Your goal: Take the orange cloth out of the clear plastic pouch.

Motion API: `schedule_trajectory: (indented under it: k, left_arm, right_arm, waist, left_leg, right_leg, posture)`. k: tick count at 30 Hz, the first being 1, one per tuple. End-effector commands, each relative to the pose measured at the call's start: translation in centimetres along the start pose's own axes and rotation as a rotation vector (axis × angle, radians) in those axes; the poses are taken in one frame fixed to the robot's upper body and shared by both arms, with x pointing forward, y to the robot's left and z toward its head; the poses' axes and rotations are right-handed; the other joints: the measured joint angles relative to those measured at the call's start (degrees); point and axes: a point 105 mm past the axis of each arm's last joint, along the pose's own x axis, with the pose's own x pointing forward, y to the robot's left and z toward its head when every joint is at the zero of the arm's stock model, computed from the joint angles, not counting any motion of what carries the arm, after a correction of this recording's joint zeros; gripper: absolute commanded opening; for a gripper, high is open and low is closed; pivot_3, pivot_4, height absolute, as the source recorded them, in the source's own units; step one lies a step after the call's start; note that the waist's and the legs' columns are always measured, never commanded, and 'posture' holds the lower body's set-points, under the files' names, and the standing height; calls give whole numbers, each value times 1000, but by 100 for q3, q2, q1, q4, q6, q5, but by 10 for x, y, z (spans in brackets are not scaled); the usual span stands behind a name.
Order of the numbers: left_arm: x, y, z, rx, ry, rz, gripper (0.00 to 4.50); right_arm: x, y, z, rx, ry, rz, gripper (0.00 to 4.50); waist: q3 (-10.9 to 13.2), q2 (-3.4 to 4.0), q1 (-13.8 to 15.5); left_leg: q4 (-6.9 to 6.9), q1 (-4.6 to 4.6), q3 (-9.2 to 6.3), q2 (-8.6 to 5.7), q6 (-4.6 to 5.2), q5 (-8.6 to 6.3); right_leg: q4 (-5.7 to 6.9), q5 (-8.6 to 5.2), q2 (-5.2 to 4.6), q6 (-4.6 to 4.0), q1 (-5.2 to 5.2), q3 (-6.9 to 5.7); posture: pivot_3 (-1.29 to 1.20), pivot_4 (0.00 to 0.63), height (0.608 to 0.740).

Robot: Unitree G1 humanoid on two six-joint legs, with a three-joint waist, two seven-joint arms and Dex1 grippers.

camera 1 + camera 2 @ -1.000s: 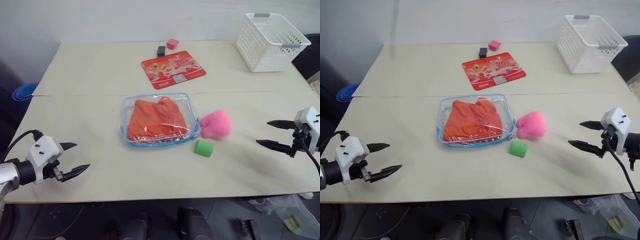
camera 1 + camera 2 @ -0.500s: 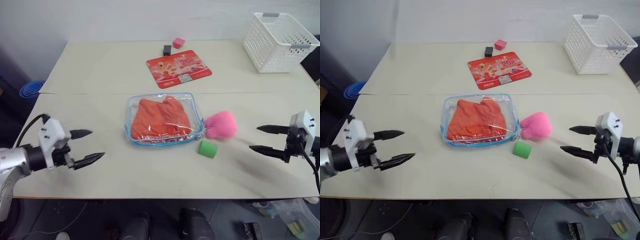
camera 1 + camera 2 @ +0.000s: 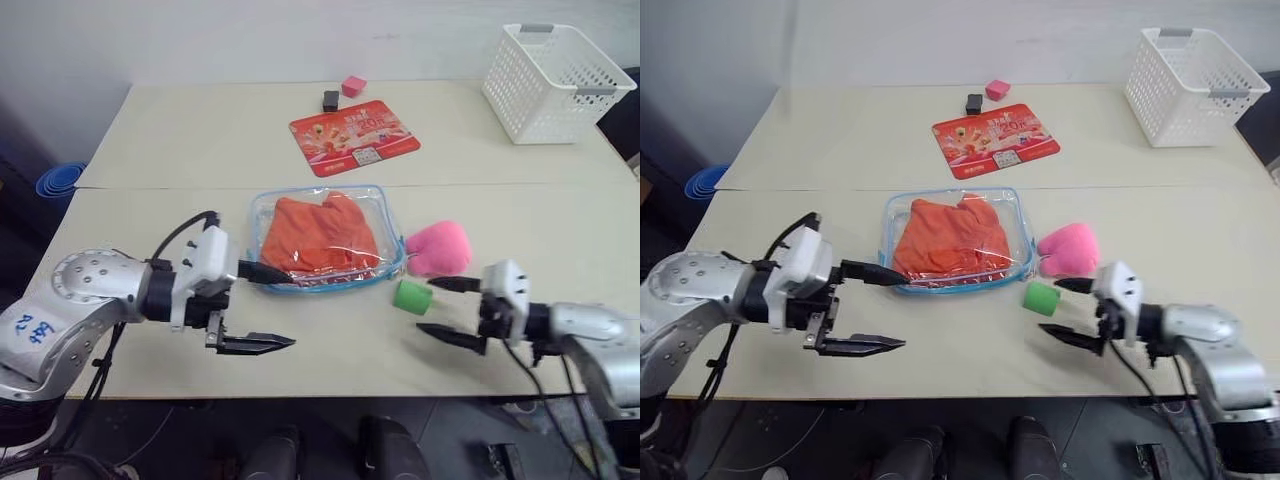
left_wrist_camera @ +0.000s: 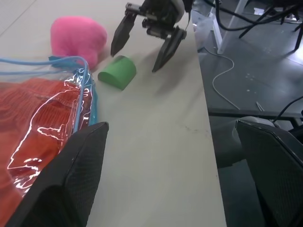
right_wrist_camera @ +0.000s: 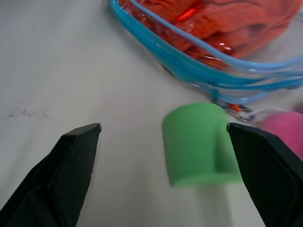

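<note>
The clear plastic pouch [image 3: 392, 262] with light blue edging lies flat at mid-table, and the wrinkled orange cloth [image 3: 320, 238] sits inside it. My left gripper [image 3: 285, 310] is open just off the pouch's near left corner, its upper finger close to the blue edge. My right gripper [image 3: 427, 306] is open beside a green cylinder [image 3: 412, 296] at the pouch's near right corner. The left wrist view looks past the pouch [image 4: 90, 101] and cloth [image 4: 38, 123] to the right gripper [image 4: 135, 60]. In the right wrist view the cylinder [image 5: 199, 144] lies between the open fingers, before the pouch [image 5: 189, 71].
A pink plush [image 3: 438, 247] rests against the pouch's right side. Behind it on the table [image 3: 180, 140] lie a red printed card [image 3: 354, 132], a small black block [image 3: 330, 100] and a pink cube [image 3: 353, 86]. A white lattice basket [image 3: 555, 70] stands far right.
Both arms have swung inward: the left gripper moved right to the pouch's near left corner, the right gripper moved left to the green cylinder. Both stayed open.
</note>
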Motion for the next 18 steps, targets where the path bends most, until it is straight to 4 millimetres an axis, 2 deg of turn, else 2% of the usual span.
schedule_trajectory:
  k: [1,6,13,16,18]
  left_arm:
    - [1,2,4,26,-8,-2,4500]
    - [3,4,4,40,-6,-1,4500]
    - [1,8,3,53,-9,20,4500]
    - [2,10,3,63,-10,24,4500]
    - [2,11,3,67,-12,26,4500]
  right_arm:
    - [12,-4,7,-34,-9,-61,4458]
    - [25,-20,6,-18,-15,-156,4458]
    - [18,-23,-1,-22,30,-159,4458]
    - [15,-20,-7,-26,57,-139,3909]
    - [13,-19,-8,-19,64,-136,3205]
  waist:
    - [0,-2,-3]
    - [2,-8,-9]
    - [3,-8,7]
    - [3,-8,7]
    - [3,-8,7]
  left_leg:
    - [1,-2,0,-4,0,0]
    - [1,-10,0,-12,-2,2]
    - [0,-14,0,-14,-1,2]
    - [0,-14,0,-13,-1,2]
    - [0,-14,0,-13,-1,2]
  right_leg:
    - [4,0,0,0,-7,5]
    - [12,0,4,0,-41,27]
    - [18,-1,6,-1,-44,29]
    - [18,-1,6,-1,-45,29]
    - [19,-1,6,-1,-45,29]
  posture:
    - [0,150,740]
    - [0,150,740]
    - [0,150,740]
    - [0,150,740]
    - [0,150,740]
